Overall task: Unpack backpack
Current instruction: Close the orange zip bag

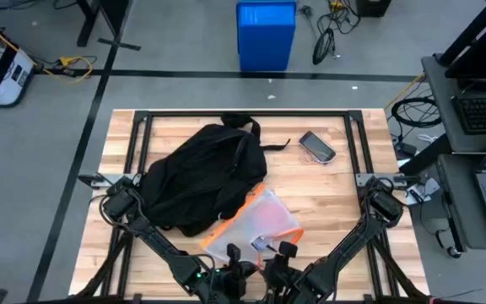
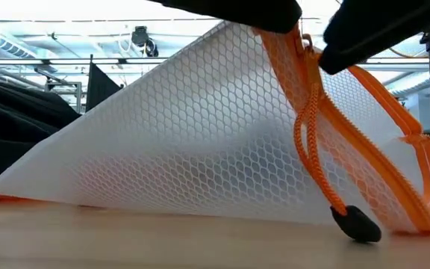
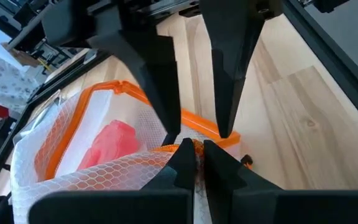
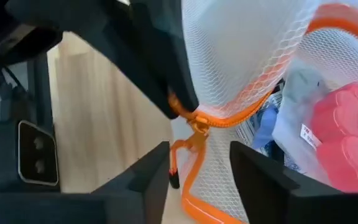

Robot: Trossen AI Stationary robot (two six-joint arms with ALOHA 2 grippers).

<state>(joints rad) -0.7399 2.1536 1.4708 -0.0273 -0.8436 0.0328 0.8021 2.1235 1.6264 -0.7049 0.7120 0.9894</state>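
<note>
The black backpack (image 1: 199, 176) lies on the table's left half. Against its near right side lies a white mesh pouch (image 1: 258, 221) with orange trim; pink and blue things show through the mesh (image 4: 347, 143). My left gripper (image 3: 193, 152) is shut on the pouch's near end, which is raised. My right gripper (image 4: 197, 163) is open, its fingers (image 3: 225, 99) standing on either side of the orange zip pull (image 4: 197, 127) and its cord. The cord's black end (image 2: 357, 224) rests on the table. My left gripper pinches the pouch's orange zip edge (image 4: 178, 107) at the near end, between its two fingers. The fingers come from the table's near side. That end is lifted (image 2: 275, 37), and the pouch slopes down to its far end (image 2: 6, 196), which stays on the table.
A dark phone-like thing (image 1: 317, 145) lies at the far right of the table. A black metal frame (image 1: 243, 115) runs round the tabletop. Bare wood (image 1: 336, 211) shows to the right of the pouch. A blue bin (image 1: 266, 34) stands on the floor beyond.
</note>
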